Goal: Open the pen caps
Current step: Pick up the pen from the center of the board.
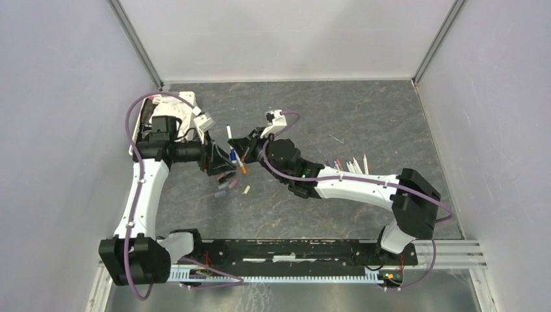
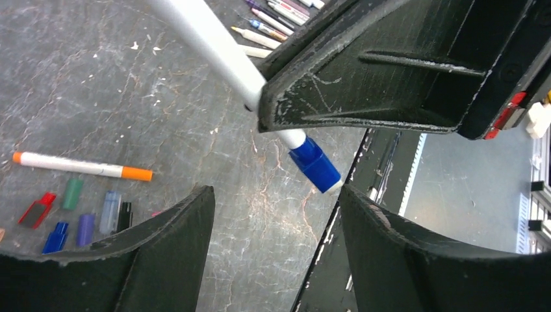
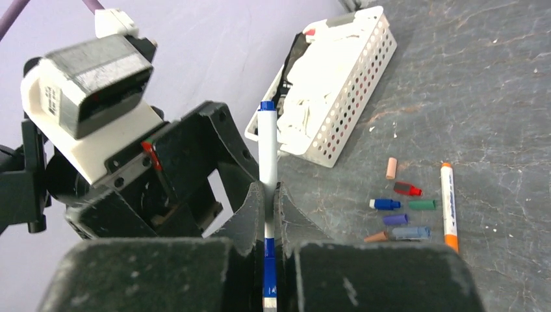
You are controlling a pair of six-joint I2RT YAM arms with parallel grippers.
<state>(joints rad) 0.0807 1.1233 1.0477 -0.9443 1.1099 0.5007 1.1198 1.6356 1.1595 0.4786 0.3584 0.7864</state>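
Observation:
My right gripper (image 3: 267,190) is shut on the white barrel of a pen (image 3: 266,149) and holds it above the table. The pen's blue cap (image 3: 268,260) is on and sticks out behind the jaws. In the left wrist view this blue cap (image 2: 315,164) hangs just above my open left gripper (image 2: 274,190), close to one fingertip (image 2: 347,195), with no contact visible. In the top view my left gripper (image 1: 219,169) and right gripper (image 1: 239,148) meet at the pen (image 1: 230,140). Several loose caps (image 2: 71,194) lie on the table; they also show in the right wrist view (image 3: 395,220).
An orange-capped pen (image 2: 78,167) lies beside the loose caps, also seen in the right wrist view (image 3: 447,205). A white perforated basket of white cloth (image 3: 354,84) stands at the back left (image 1: 188,101). A pile of several pens (image 1: 351,166) lies to the right.

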